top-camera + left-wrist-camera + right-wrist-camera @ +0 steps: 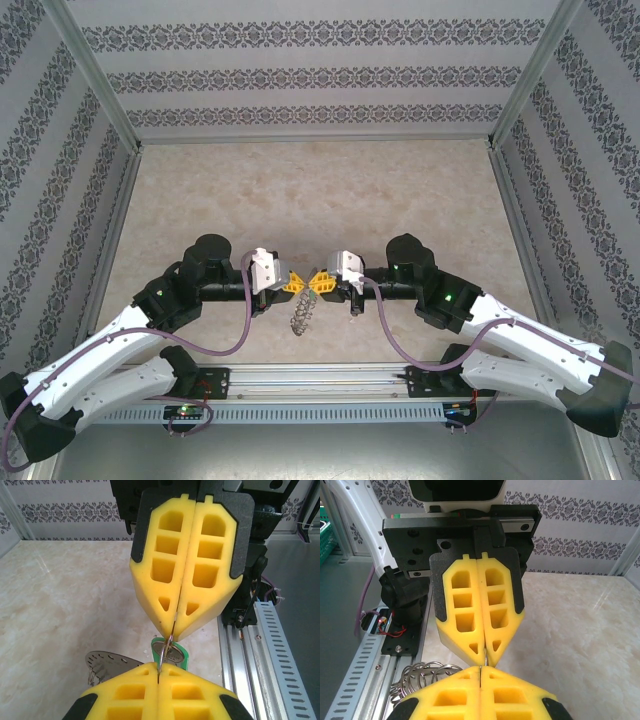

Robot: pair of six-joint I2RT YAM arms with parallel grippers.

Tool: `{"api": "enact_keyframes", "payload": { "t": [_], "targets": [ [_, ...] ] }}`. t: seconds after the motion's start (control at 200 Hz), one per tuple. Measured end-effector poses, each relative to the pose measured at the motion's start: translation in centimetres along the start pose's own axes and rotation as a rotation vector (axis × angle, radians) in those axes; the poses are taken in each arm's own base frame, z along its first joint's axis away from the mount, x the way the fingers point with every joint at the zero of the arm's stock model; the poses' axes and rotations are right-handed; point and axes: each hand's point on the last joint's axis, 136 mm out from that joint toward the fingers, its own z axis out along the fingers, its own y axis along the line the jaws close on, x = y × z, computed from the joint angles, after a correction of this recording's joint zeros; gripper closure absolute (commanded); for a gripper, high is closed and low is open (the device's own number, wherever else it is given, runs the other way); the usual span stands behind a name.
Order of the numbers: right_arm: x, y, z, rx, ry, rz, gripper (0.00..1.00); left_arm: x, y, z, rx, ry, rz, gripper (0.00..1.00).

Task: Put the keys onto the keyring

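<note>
- the left gripper (293, 283) and right gripper (322, 285) meet tip to tip just below the centre of the top view, above the marbled counter (320, 190).
- left wrist view: the left gripper (159, 669) at the bottom edge has its fingers pressed together, and a thin metal strand of the keyring (166, 642) rises from its tips.
- the same strand runs up into the tips of the right gripper (172, 630), also pinched closed.
- the key (176, 656), green-headed, sits just behind the strand, between the two grippers.
- top view: the rest of the keyring (302, 315) hangs below the meeting tips as a wiry coil.
- right wrist view: the coil (420, 675) lies at lower left, beside the closed right gripper (480, 670).
</note>
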Motion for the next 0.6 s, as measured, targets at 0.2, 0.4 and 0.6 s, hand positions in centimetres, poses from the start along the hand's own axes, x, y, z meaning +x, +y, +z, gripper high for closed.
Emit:
{"api": "enact_keyframes", "payload": {
  "t": [0.2, 0.4, 0.6],
  "targets": [
    [0.03, 0.18, 0.00, -0.010, 0.001, -0.007, 1.00, 0.12, -0.09, 0.00, 0.004, 0.005, -0.003, 1.00],
    [-0.03, 0.39, 0.01, -0.023, -0.003, -0.024, 1.00, 0.12, -0.08, 0.01, 0.004, 0.006, -0.004, 1.00],
    [0.11, 0.48, 0.12, -0.032, 0.004, -0.037, 1.00, 0.20, -0.04, 0.11, 0.005, 0.009, -0.006, 1.00]
  ]
}}
